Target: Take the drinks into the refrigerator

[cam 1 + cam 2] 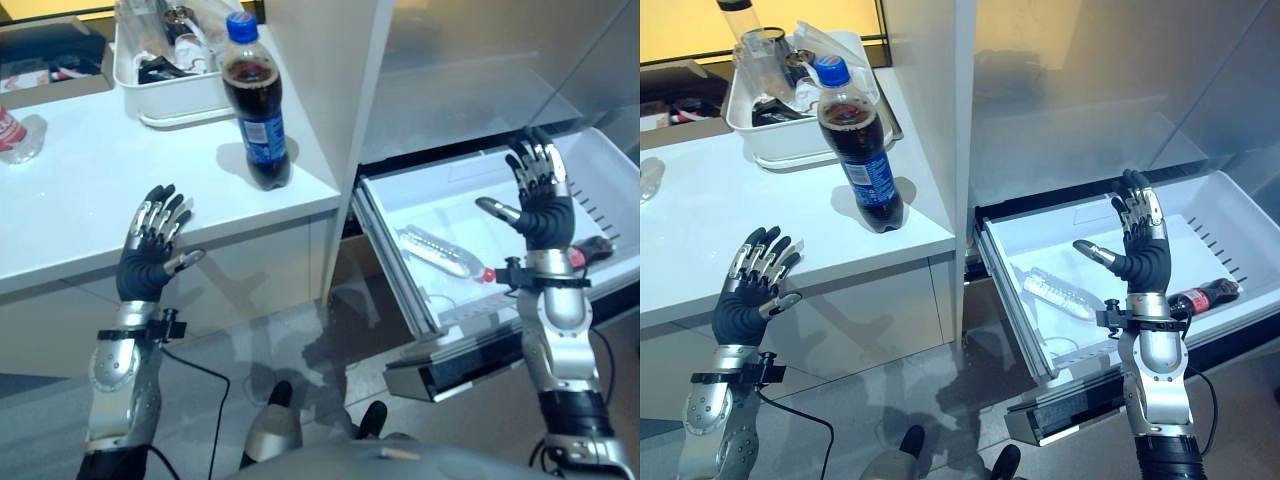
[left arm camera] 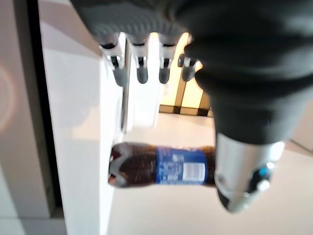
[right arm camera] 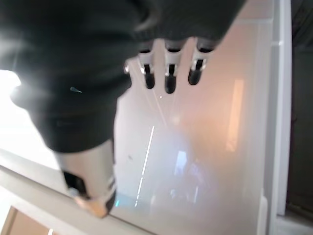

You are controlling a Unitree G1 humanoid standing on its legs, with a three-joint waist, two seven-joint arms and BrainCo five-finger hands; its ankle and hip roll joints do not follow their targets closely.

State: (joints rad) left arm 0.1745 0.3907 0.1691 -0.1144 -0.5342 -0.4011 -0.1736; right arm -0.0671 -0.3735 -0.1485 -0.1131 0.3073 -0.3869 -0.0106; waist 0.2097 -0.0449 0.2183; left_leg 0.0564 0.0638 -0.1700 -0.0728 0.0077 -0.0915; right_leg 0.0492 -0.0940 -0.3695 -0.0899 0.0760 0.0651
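L hand [image 1: 150,245] is spread, holding nothing, over the front edge of the white counter [image 1: 90,190]. R hand [image 1: 540,195] is also spread, raised above the open fridge drawer [image 1: 600,190]. The cola bottle w/ blue cap [image 1: 256,100] stands upright on the counter, near a white tray [image 1: 170,100]. In the drawer lie a clear bottle [image 1: 445,252] and a small cola bottle [image 1: 1203,297].
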